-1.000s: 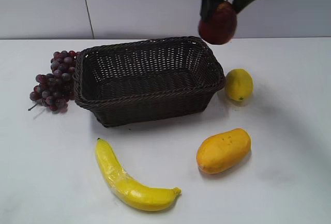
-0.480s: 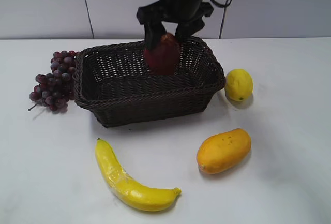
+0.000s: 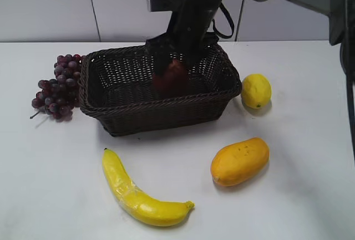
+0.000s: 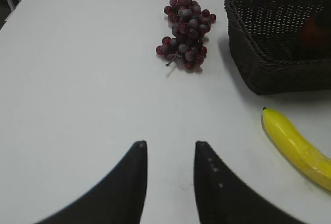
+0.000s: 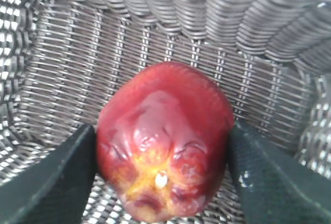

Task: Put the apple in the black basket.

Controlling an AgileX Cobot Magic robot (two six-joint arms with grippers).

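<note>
The dark red apple [image 3: 172, 78] [image 5: 164, 141] is held between the fingers of my right gripper [image 3: 173, 65] [image 5: 163, 157], down inside the black wicker basket [image 3: 119, 115] [image 5: 62, 74] near its floor. The right arm reaches in from the back right. In the left wrist view the basket [image 4: 258, 74] shows at the upper right, with the apple [image 4: 316, 27] dim inside it. My left gripper [image 4: 169, 144] is open and empty above bare white table, far left of the basket; it does not show in the exterior view.
A bunch of dark grapes [image 3: 55, 87] [image 4: 185, 40] lies against the basket's left end. A lemon [image 3: 256, 90] sits right of the basket. A mango [image 3: 239, 161] and a banana [image 3: 141, 195] [image 4: 297, 149] lie in front of it.
My right gripper has carried the apple from above the basket's back right corner leftward and down into the basket, now lower than half a second ago.
</note>
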